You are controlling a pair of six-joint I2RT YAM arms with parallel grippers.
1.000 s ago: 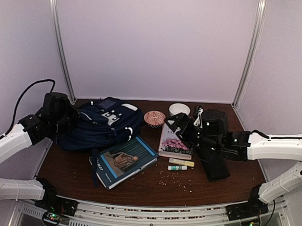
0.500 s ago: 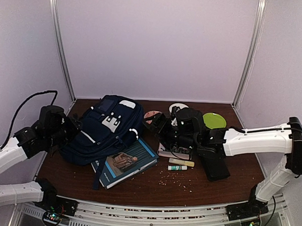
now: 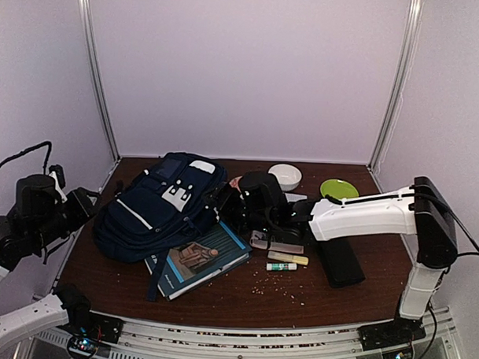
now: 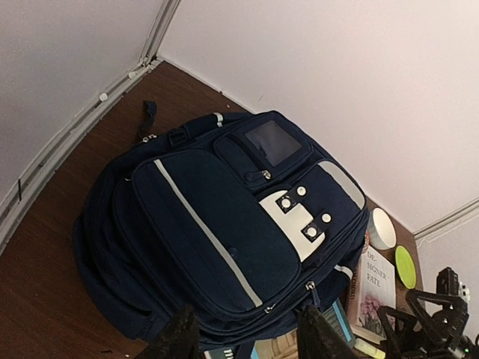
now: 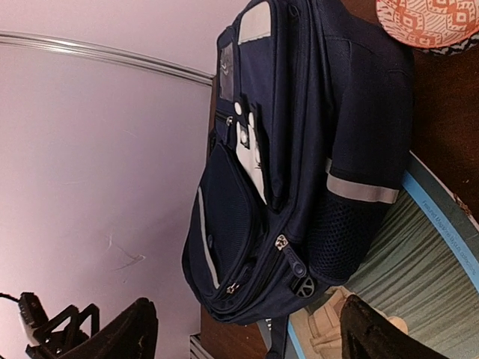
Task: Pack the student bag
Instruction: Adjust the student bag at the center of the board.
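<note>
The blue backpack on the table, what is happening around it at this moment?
The job here is packing the backpack, which lies on the table. The left gripper is open, apart from it on the left; the right gripper is open close to its right side. Neither holds anything. A blue book, a black case and a bowl lie outside the backpack.

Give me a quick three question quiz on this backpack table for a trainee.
1. True or false: the left gripper is clamped on the student bag.
2. What lies at the bag's near edge? A blue book; B laptop; C lunchbox.
3. How many grippers stand open?
Key: 1 false, it is open and apart; 2 A; 3 two, the right gripper too.
</note>
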